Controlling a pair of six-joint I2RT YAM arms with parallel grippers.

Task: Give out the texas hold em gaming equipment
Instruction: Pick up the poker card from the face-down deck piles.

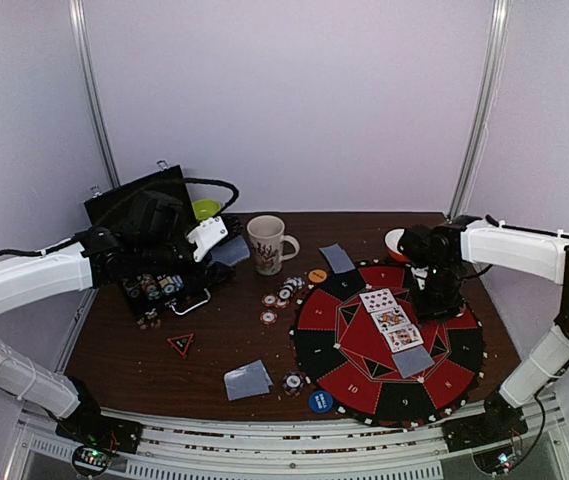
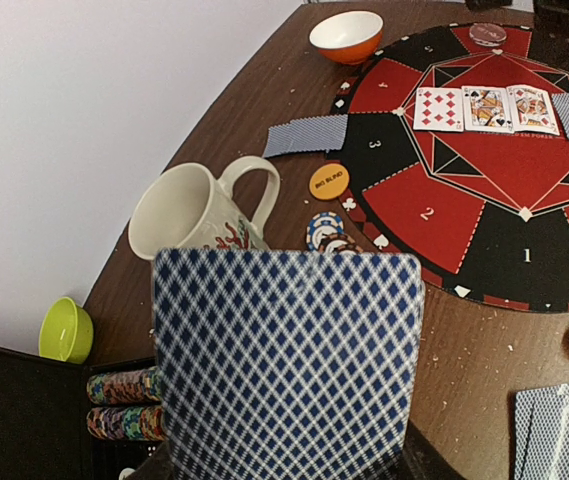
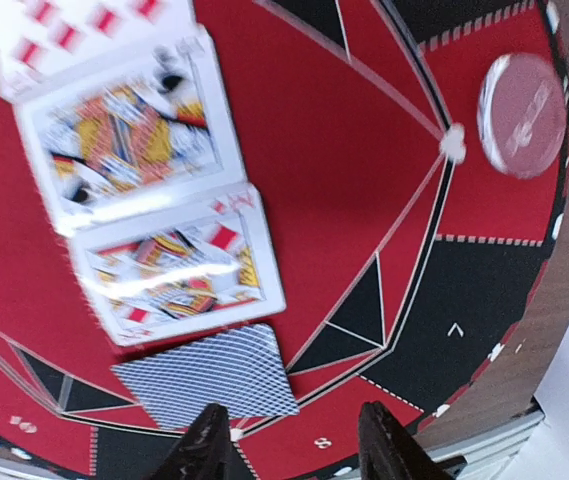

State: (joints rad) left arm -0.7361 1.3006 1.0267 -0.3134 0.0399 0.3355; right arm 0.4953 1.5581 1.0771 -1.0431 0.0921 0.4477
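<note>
My left gripper (image 1: 214,240) is shut on a blue-diamond-backed playing card (image 2: 284,360) that covers the lower middle of the left wrist view and partly hides its fingers; it hovers by the white mug (image 1: 266,243). My right gripper (image 3: 294,450) is open and empty, low over the round red-and-black mat (image 1: 364,345). Just ahead of its fingertips (image 3: 204,445) lies a face-down card (image 3: 209,385), with face-up cards (image 3: 174,265) beyond it. On the mat are three face-up cards (image 1: 391,318) in a row and the face-down card (image 1: 413,360). A clear disc (image 3: 521,115) lies on the mat's red rim.
Face-down cards lie at the mat's far edge (image 1: 337,258) and near the front (image 1: 248,380). Loose chips (image 1: 282,295), an orange disc (image 1: 317,275), a blue disc (image 1: 320,402), an open chip case (image 1: 154,285), a green bowl (image 1: 205,208) and a red-rimmed bowl (image 1: 396,243) stand around.
</note>
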